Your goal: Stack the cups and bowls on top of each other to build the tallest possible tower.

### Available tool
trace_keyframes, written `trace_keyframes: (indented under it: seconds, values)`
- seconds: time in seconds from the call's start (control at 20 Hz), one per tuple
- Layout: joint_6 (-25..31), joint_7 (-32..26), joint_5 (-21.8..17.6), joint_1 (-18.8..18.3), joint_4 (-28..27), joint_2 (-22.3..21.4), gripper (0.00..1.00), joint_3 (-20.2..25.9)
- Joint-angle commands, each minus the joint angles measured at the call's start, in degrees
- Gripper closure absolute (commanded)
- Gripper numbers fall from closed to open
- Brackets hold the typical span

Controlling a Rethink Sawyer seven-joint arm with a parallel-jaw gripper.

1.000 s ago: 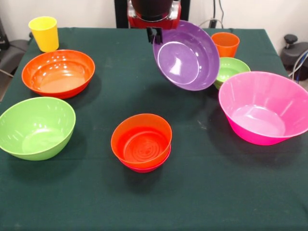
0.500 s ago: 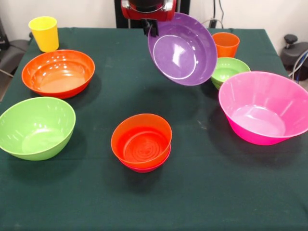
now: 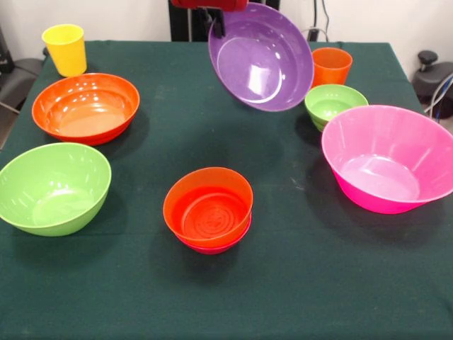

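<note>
Above table | purple bowl tilted, seemingly gripper-held | no legible writing

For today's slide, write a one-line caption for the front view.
Gripper lifts a tilted purple bowl above the table, other bowls around.

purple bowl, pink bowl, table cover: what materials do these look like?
Purple bowl: looks like glossy hard plastic; light streaks show on its inner wall. Pink bowl: likely the same plastic, shiny, with bright reflections inside and a thin, even rim. Table cover: seems to be dark green matte cloth, with no glare and faint lint specks.
</note>
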Motion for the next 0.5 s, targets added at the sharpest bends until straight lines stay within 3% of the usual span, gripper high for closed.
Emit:
trace_keyframes:
  seconds: [0.05, 0.5]
  values:
    - [-2.88, -6.02, 0.77, -0.92, 7.23, -2.51, 1.00, 3.23]
    - [-3.25, -5.44, -1.27, -1.14, 5.51, -0.15, 1.00, 2.91]
